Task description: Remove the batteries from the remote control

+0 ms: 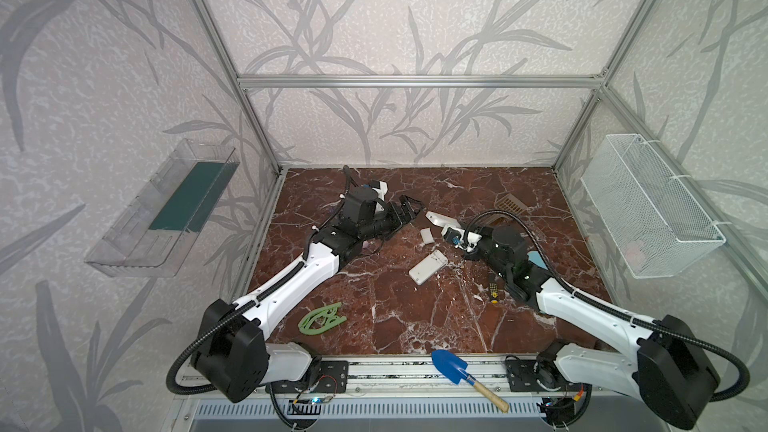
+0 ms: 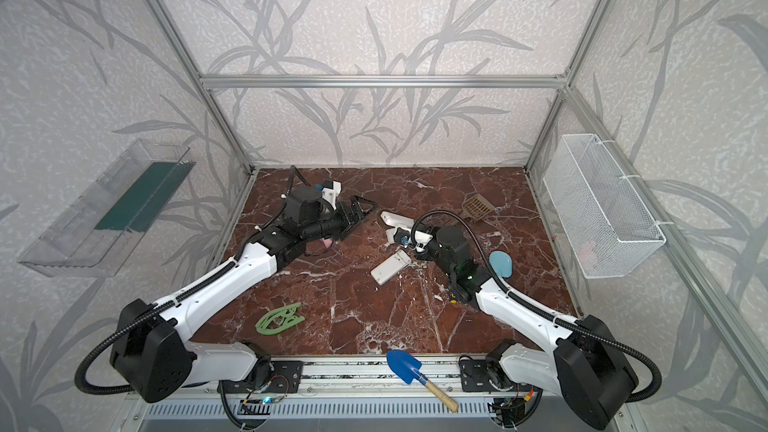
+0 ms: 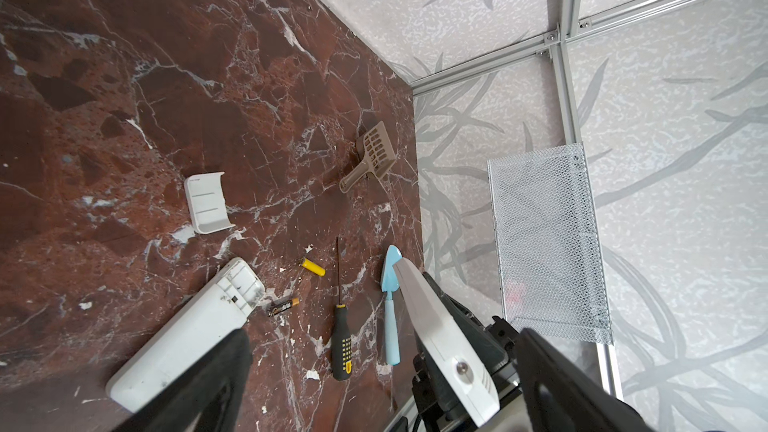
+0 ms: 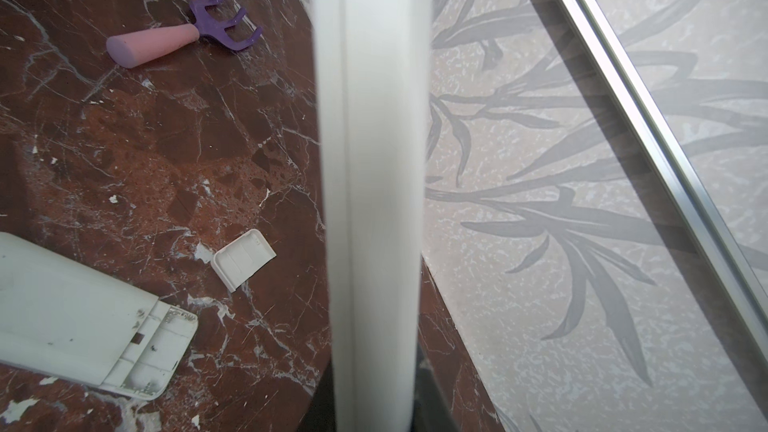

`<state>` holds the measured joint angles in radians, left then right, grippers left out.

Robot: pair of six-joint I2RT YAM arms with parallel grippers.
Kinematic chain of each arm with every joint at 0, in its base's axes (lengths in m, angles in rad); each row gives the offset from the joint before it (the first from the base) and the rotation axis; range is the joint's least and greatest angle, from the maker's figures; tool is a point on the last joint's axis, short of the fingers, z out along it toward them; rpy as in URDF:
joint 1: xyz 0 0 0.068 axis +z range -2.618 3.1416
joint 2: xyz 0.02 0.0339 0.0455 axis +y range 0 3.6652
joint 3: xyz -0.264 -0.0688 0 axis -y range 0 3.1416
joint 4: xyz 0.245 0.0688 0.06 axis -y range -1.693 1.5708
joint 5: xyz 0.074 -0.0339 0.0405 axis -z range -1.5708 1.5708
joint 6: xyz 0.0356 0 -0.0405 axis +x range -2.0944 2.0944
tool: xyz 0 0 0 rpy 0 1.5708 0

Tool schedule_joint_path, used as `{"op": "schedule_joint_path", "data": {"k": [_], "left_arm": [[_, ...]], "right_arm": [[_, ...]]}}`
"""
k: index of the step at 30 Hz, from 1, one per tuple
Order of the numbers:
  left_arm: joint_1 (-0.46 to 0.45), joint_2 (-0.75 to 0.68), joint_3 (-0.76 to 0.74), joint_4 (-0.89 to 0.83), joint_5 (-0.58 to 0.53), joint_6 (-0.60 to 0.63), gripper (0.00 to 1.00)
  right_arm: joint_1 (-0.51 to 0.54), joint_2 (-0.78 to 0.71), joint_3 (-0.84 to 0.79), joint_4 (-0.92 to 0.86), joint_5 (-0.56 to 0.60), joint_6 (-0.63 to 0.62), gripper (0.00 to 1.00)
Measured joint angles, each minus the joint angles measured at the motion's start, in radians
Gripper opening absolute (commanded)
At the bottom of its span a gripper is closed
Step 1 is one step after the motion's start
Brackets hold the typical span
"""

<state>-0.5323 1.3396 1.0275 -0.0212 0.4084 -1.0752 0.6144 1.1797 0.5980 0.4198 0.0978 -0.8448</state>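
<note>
Raised remote (image 1: 436, 218) clamped in right gripper (image 1: 451, 229); left gripper (image 1: 410, 209) spread wide.
Yellow battery (image 3: 312, 266) and black battery (image 3: 282, 307) laid just beside open remote (image 3: 187, 332).

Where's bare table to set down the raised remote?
Front centre of the marble table, bordered by the green hanger, the lying white remote and the screwdriver. Also the rear strip between the open left end effector and the brown scoop. Crowded: behind and right of the lying remote, with battery cover, yellow battery, black battery, blue trowel.
</note>
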Motion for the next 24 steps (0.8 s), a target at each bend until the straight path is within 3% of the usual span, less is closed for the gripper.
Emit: {"op": "schedule_joint_path", "data": {"k": [15,24], "left_arm": [[-0.037,0.043,0.019,0.061,0.002,-0.122,0.82],[-0.049,0.088,0.019,0.123,0.01,-0.186,0.63]], "right_arm": [[0.045,0.07,-0.007,0.177,0.07,-0.153,0.0],[0.053,0.081,-0.007,0.233,0.087,-0.183,0.01]]}}
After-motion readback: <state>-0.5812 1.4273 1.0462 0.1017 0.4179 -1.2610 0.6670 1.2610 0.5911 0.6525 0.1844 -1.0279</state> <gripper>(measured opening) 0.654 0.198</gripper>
